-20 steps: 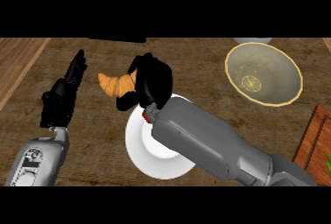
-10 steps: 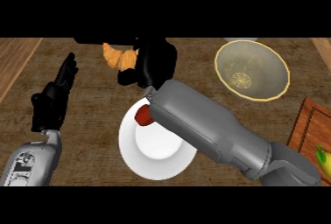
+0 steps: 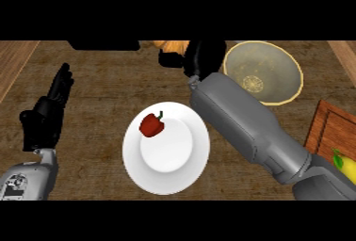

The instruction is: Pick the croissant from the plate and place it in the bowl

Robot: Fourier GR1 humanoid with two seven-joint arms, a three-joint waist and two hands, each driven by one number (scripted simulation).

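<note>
My right hand [image 3: 198, 56] is raised near the top of the head view, its fingers curled round the orange croissant [image 3: 173, 45], which shows only partly at the upper edge. The hand is left of the yellowish bowl [image 3: 262, 70], not over it. Below lies the white plate [image 3: 167, 155] with a red bell pepper [image 3: 152, 124] on its upper left part. My left hand [image 3: 45, 115] rests at the left, fingers straight and pointing up, holding nothing.
A wooden cutting board with a yellow-green fruit [image 3: 346, 167] lies at the right edge. A dark object [image 3: 104, 44] sits at the top edge left of the croissant. Lighter wood planks border the counter at both upper corners.
My right hand has carried the croissant up off the plate and to the right, toward the bowl. The bell pepper on the plate has come into sight. The left hand stays where it was.
</note>
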